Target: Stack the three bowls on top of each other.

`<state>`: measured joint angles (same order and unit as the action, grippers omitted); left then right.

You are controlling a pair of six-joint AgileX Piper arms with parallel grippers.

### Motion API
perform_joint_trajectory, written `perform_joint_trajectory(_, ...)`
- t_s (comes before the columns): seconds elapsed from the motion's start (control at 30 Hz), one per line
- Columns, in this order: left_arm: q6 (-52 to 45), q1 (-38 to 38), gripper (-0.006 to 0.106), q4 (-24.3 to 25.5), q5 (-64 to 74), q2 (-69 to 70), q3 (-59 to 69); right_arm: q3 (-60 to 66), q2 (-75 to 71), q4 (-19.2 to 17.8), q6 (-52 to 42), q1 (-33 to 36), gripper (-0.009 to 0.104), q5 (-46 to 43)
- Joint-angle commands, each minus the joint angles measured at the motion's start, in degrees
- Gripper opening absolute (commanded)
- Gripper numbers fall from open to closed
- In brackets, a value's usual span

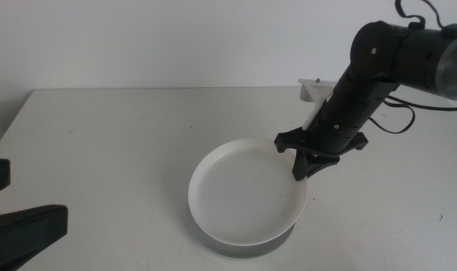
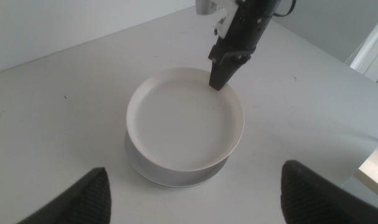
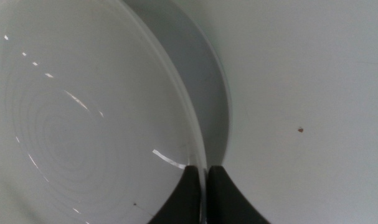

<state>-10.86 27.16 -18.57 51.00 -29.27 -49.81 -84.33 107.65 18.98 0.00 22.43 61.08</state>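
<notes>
A white bowl (image 1: 247, 192) sits tilted on top of a grey bowl (image 1: 207, 235) near the table's front middle. My right gripper (image 1: 300, 167) comes in from the right and is shut on the white bowl's far right rim (image 3: 176, 112), one jaw inside and one outside. In the right wrist view the grey bowl (image 3: 208, 81) shows just beyond that rim, with the right gripper (image 3: 205, 186) pinching the thin edge. The left wrist view looks down on the white bowl (image 2: 185, 118) and the right gripper (image 2: 220, 74). My left gripper (image 2: 201, 202) waits open at the front left, apart from the bowls.
A small white mount is fixed to the right arm. Black cables (image 1: 397, 113) hang off that arm. The left gripper's dark fingers (image 1: 25, 229) lie at the table's front left corner.
</notes>
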Motion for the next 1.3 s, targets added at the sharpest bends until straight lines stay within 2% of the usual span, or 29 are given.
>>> perform_joint_trajectory(0.0, 0.34, 0.23, 0.099, -1.5, -3.99, -0.39, -1.43, -1.96, -1.53, 1.52, 0.0, 0.23, 0.001, -1.2)
perform_joint_trajectory(0.37, 0.34, 0.23, 0.099, -1.5, -3.99, -0.39, -1.43, -1.96, 1.19, 3.11, -4.25, 0.23, 0.001, -2.37)
perform_joint_trajectory(0.53, 0.34, 0.23, 0.099, -1.5, -3.99, -0.39, -1.43, -1.96, 1.19, 4.05, -5.35, 0.3, 0.005, -2.17)
perform_joint_trajectory(0.73, 0.34, 0.23, 0.099, -1.5, -3.99, -0.39, -1.43, -1.96, 1.19, 3.95, -5.34, 0.31, 0.021, -1.6)
perform_joint_trajectory(1.0, 0.34, 0.23, 0.099, -1.5, -3.99, -0.39, -1.43, -2.96, 0.92, 3.68, -5.63, -0.27, 0.055, 0.1)
perform_joint_trajectory(1.1, 0.34, 0.23, 0.099, -1.5, -3.99, -0.39, -1.43, -5.84, 0.92, 3.78, -5.63, -0.65, 0.061, 3.28)
perform_joint_trajectory(1.27, 0.34, 0.23, 0.099, -1.5, -3.99, -0.39, -1.43, -13.71, 0.92, 3.78, -5.68, -0.72, 0.061, 7.83)
